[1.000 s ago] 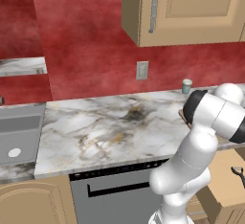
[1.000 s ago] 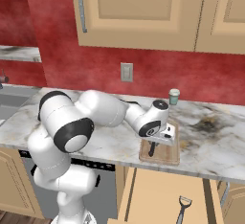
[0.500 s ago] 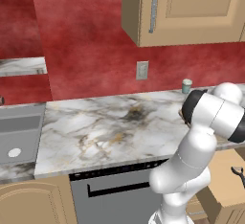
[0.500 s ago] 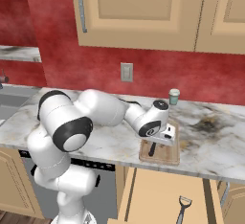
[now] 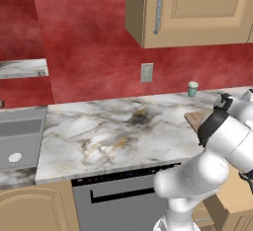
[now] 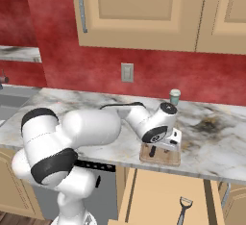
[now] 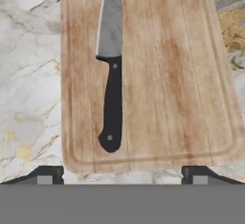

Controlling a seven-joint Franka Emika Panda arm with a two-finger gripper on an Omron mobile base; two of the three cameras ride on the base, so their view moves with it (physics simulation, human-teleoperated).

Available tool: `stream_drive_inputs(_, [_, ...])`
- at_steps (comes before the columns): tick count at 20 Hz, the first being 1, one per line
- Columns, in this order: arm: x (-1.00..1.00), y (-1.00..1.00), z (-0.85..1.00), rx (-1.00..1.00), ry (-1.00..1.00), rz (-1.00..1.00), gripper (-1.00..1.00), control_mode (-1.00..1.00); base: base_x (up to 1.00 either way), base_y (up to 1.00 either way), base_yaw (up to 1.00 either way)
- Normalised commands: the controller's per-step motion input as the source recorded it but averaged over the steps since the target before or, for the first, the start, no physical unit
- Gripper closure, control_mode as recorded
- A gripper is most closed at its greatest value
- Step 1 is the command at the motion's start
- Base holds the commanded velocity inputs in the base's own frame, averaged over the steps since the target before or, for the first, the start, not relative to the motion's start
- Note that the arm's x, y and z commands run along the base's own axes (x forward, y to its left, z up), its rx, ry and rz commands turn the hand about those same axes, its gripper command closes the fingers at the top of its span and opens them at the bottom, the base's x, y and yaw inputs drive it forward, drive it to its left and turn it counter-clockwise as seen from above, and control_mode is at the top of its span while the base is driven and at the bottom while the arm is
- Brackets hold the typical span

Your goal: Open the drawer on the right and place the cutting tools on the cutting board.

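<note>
Knife (image 7: 111, 82) lies flat on the cutting board (image 7: 182, 74) (blade pointing away); gripper (image 7: 122, 174) above, jaws spread, released.

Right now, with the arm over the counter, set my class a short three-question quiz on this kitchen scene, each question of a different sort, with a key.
1. True or false: the knife lies on the cutting board.
2. Where is the dark-handled knife? A) in the open drawer B) on the board C) in the sink
3. Fill in: the claw is ____ (open/shut).

Key: 1 true; 2 B; 3 open.
</note>
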Motion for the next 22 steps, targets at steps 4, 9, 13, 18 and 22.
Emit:
stream_drive_inputs(4, [-0.98, -0.18, 0.33, 0.00, -0.06, 0.00, -1.00, -1.00, 0.00, 0.00, 0.00])
stream_drive_inputs(9, [-0.89, -0.38, 0.13, 0.00, 0.00, 0.00, -1.00, -1.00, 0.00, 0.00, 0.00])
stream_drive_inputs(13, [-0.44, -0.71, 0.05, 0.00, 0.00, 0.00, -1.00, -1.00, 0.00, 0.00, 0.00])
stream_drive_inputs(18, [-0.11, -0.74, -0.07, 0.00, 0.00, 0.00, -1.00, -1.00, 0.00, 0.00, 0.00])
stream_drive_inputs(22, [0.00, -0.63, -0.12, 0.00, 0.00, 0.00, -1.00, -1.00, 0.00, 0.00, 0.00])
